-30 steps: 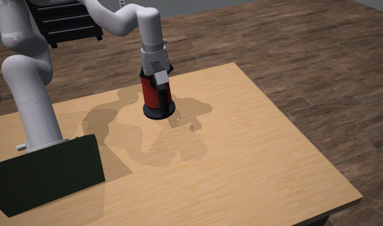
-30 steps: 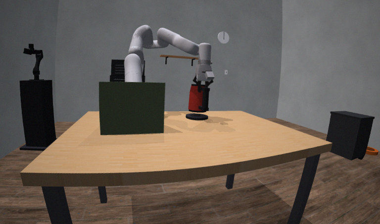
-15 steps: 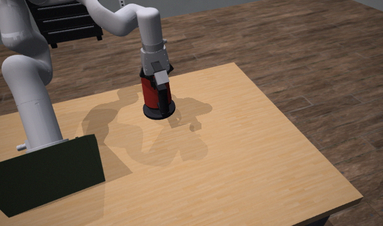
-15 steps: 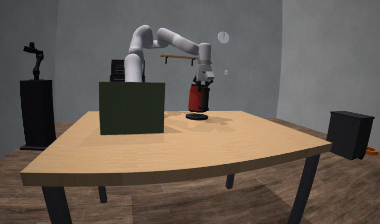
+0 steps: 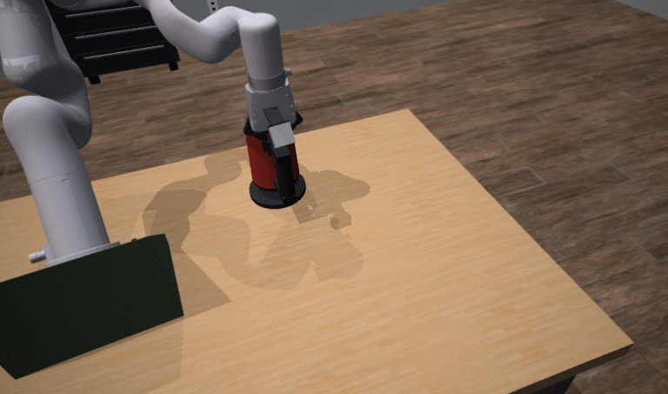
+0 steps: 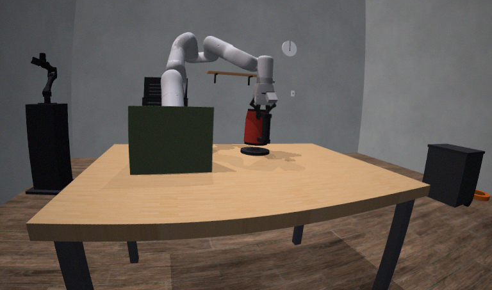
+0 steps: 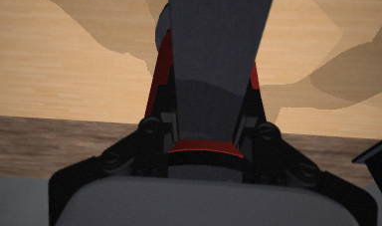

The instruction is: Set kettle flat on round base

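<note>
The red kettle [image 5: 265, 165] with its dark handle [image 5: 284, 173] hangs upright from my gripper [image 5: 276, 141], which is shut on the handle's top. In the exterior view the kettle [image 6: 255, 129] is a small gap above the round black base [image 6: 254, 150], about over its middle. The base [image 5: 277, 193] lies flat on the table. In the wrist view the dark handle [image 7: 216, 62] fills the middle between my fingers, with red kettle edges on either side. The stud is hidden under the kettle.
A dark green box [image 5: 83, 296] [image 6: 170, 138] stands at the arm's foot on the table's left. A black bin [image 6: 452, 173] stands off the table at the right. The table's far edge [image 5: 344, 121] is close behind the kettle.
</note>
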Controlling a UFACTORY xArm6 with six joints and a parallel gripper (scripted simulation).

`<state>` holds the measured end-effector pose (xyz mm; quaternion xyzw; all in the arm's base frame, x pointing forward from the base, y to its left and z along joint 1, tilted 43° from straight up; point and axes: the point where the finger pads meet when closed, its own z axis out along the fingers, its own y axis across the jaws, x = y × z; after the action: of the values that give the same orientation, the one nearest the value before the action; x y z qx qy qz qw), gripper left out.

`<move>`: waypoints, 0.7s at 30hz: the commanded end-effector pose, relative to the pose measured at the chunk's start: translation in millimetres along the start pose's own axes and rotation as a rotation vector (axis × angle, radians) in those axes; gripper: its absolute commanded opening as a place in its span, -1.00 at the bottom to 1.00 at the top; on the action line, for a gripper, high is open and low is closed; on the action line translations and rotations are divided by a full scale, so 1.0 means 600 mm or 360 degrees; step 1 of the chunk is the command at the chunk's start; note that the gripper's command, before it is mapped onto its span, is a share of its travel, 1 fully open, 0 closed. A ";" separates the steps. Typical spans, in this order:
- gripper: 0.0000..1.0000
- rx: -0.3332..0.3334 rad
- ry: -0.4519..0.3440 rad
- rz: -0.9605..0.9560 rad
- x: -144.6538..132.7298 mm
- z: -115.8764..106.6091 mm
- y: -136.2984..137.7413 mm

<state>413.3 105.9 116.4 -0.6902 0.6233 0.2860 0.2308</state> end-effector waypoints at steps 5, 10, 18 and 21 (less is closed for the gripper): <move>-1.00 0.0006 0.0002 -0.0002 0.000 -0.002 -0.002; -1.00 0.0006 0.0002 -0.0002 0.000 -0.002 -0.002; -1.00 0.0006 0.0001 -0.0002 0.000 0.002 -0.002; -1.00 0.0006 0.0002 -0.0002 0.000 0.010 -0.002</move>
<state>413.1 108.1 114.1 -0.6903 0.6233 0.2858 0.2310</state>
